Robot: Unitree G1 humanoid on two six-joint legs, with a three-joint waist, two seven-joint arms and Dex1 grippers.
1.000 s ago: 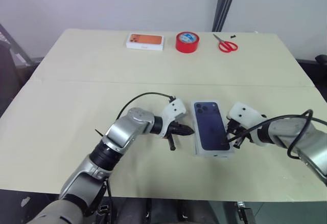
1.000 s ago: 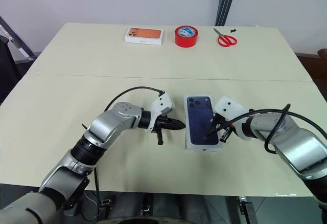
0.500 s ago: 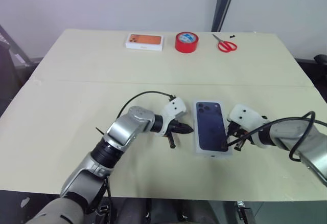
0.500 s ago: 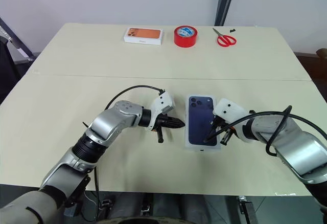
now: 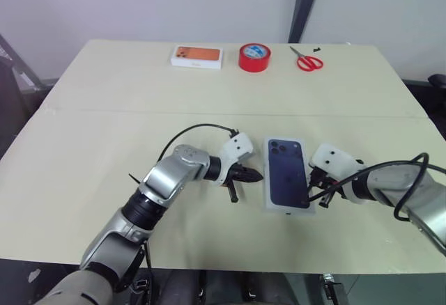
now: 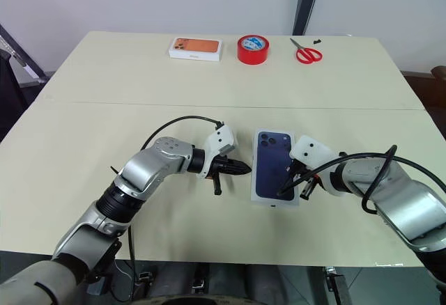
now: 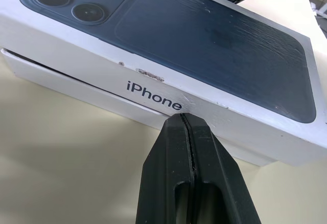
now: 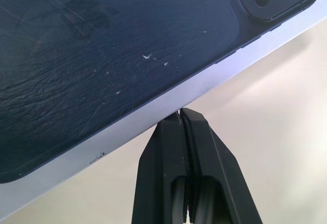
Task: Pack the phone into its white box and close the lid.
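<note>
Not fully seated, the lid (image 5: 287, 173) hides its contents between both closed grippers (image 5: 255, 175) (image 5: 311, 195).

White box (image 7: 76, 83) mostly under the lid (image 7: 168, 45); contents hidden.

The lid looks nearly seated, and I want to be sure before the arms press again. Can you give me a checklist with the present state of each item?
1. The lid is over the white box, print side up: ok.
2. The lid is fully down: not ok; in the left wrist view a strip of the box wall shows below the lid's edge.
3. The left gripper is shut, its tip at the lid's side wall: ok.
4. The right gripper is shut, its tip at the lid's opposite edge: ok.
5. The phone is inside: cannot tell, the lid covers it.
6. The tape roll and scissors lie well away from the box: ok.
</note>
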